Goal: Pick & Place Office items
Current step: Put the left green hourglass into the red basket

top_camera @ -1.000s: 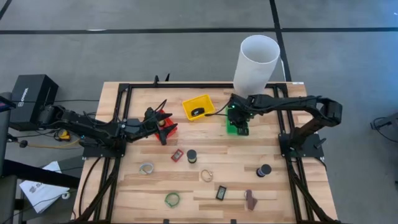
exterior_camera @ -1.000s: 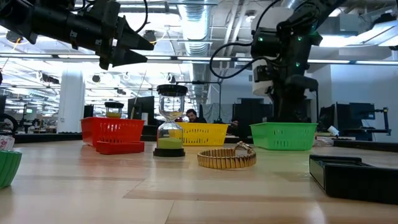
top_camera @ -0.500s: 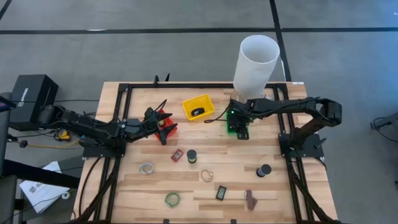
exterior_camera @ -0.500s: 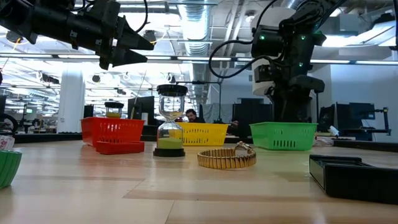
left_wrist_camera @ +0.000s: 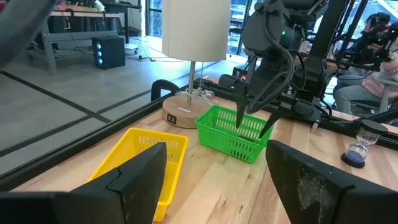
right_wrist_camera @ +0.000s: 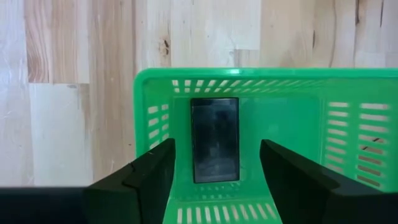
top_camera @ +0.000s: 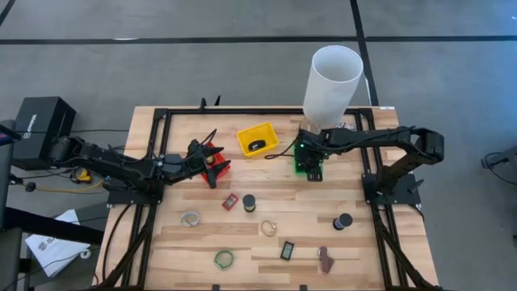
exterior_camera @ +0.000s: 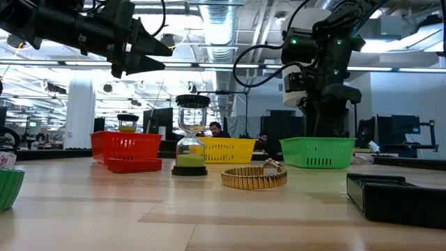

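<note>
One dark rectangular piece (right_wrist_camera: 214, 139) now lying loose in green bin (right_wrist_camera: 155, 124); right gripper (right_wrist_camera: 214, 180) spread wider than earlier, released; left gripper (left_wrist_camera: 214, 180) parted, empty.

Perforated plastic bin (right_wrist_camera: 249, 87), wooden table (right_wrist_camera: 81, 93)

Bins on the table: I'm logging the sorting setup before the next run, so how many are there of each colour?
Red bin: 1
Yellow bin: 1
Green bin: 1
Total: 3
</note>
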Available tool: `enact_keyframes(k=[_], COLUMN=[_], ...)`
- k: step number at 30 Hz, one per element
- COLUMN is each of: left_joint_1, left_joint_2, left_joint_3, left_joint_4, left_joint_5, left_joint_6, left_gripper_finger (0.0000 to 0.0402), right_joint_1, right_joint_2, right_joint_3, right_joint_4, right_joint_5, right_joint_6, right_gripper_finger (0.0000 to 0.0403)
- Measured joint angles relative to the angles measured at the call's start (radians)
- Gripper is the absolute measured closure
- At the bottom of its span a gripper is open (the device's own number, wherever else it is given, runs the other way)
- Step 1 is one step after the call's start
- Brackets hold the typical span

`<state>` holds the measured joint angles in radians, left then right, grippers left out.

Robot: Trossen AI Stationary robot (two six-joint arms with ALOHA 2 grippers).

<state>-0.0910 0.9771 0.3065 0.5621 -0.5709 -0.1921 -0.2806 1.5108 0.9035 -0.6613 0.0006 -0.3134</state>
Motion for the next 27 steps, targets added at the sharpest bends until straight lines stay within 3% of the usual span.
enact_keyframes(k=[14, 21, 27], left_joint_1=[0.0, 0.0, -0.002], left_joint_2=[0.0, 0.0, 0.0], left_joint_3=[0.0, 0.0, 0.0], left_joint_4=[0.001, 0.026, 0.067], left_joint_5=[0.008, 0.153, 0.219], left_joint_6=[0.0, -0.001, -0.031], left_gripper_finger=[0.0133, 0.0133, 0.0133], right_joint_1=[0.006, 0.072, 0.159], right_joint_2=[-0.008, -0.034, -0.138], right_joint_3=[0.001, 0.045, 0.063], right_joint_4=[-0.014, -0.063, -0.092], right_joint_5=[0.0, 0.0, 0.0], right_joint_6=[0.0, -0.019, -0.043], right_gripper_finger=[0.0179, 0.0179, 0.0179])
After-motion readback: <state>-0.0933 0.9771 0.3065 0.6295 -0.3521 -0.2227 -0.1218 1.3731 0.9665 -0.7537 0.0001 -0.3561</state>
